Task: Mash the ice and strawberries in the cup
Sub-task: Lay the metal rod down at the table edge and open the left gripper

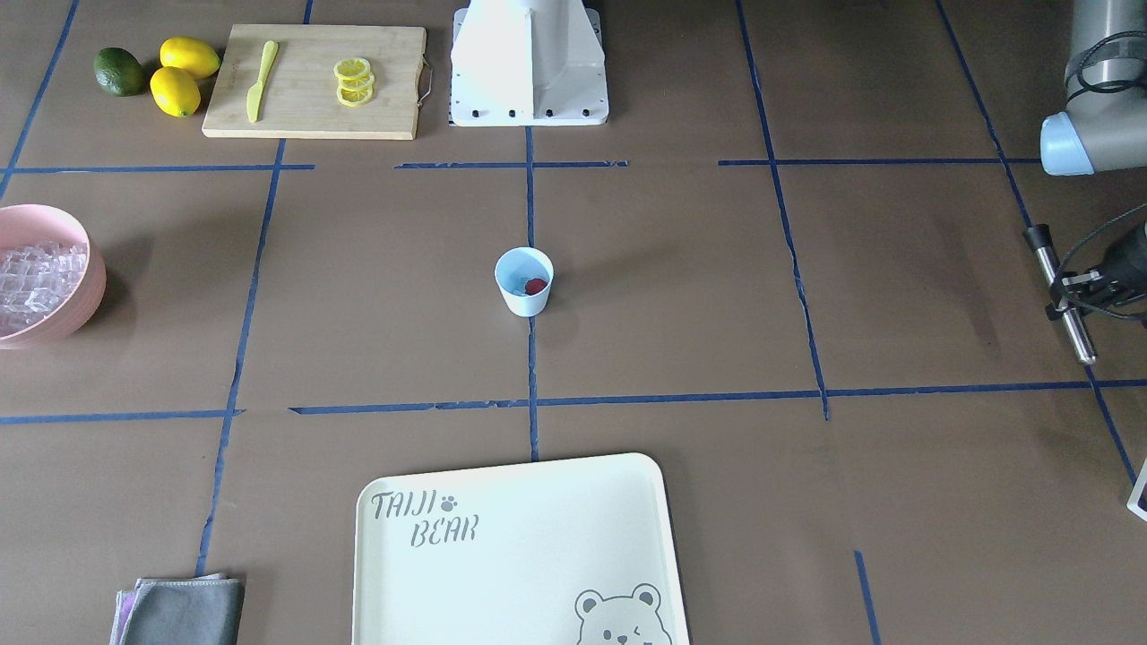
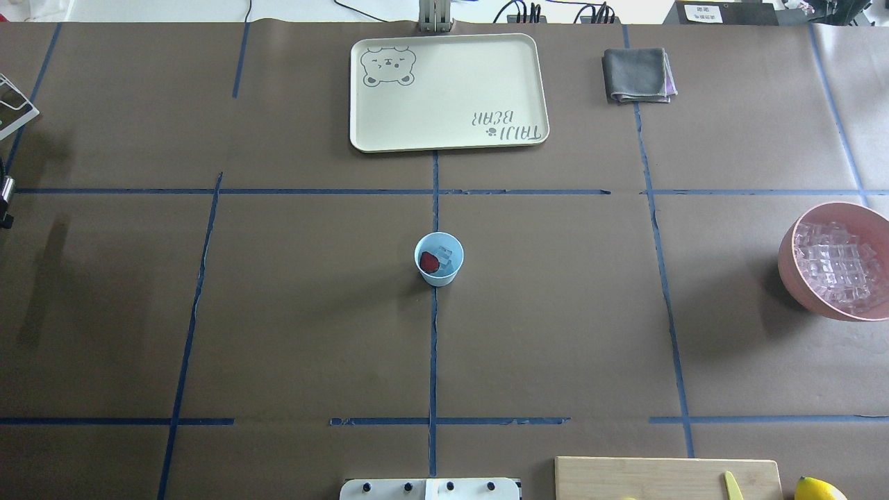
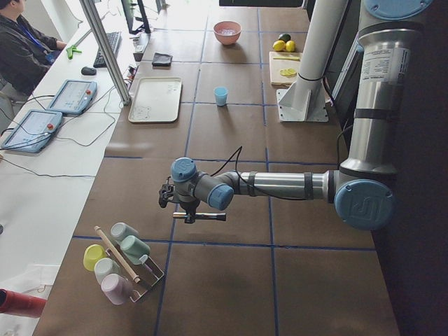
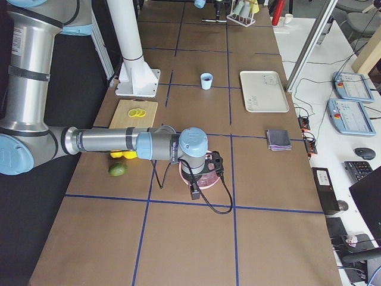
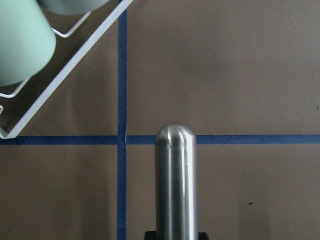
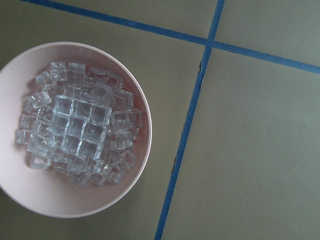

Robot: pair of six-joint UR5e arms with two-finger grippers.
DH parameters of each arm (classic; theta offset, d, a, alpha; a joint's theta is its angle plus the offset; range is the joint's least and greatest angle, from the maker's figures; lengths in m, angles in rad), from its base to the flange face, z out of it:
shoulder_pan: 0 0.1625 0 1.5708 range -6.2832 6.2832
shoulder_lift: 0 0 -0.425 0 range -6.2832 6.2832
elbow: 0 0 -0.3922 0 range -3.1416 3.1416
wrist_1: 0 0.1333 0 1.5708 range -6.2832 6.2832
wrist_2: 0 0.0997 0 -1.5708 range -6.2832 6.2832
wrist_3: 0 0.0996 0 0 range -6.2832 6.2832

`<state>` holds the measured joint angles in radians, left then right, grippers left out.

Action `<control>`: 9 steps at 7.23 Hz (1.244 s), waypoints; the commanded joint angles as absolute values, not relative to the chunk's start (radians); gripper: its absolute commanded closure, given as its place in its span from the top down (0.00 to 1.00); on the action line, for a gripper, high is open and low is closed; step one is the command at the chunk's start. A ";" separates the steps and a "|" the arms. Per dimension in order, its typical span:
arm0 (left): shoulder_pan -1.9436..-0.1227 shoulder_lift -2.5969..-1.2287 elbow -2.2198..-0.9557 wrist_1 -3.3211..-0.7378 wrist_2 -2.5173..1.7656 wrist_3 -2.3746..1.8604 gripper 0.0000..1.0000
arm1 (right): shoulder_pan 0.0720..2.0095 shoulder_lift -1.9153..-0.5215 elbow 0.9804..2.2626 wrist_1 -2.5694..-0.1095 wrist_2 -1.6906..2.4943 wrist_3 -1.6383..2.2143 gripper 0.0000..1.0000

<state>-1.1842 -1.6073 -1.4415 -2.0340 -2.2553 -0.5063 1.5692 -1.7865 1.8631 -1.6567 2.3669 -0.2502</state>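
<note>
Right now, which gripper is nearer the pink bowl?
Right. The right gripper hangs close beside the pink bowl; the left gripper, holding a metal rod, is far off at the opposite end.

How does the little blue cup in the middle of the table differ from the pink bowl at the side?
The cup is small, light blue and tapered; the bowl is much larger, pink and rounded. The cup holds a few ice cubes and one red strawberry; the bowl holds only a heap of ice. Both stand upright, uncovered, on the table.
</note>
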 commanded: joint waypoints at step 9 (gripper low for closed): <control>-1.187 -1.598 -1.489 -1.975 -2.258 -0.319 1.00 | 1.569 -1.789 1.861 -1.657 2.368 -0.250 0.99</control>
<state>-1.1430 -1.5986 -1.4805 -2.0321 -2.2573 -0.4388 1.5693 -1.7886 1.8610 -1.6567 2.3678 -0.2504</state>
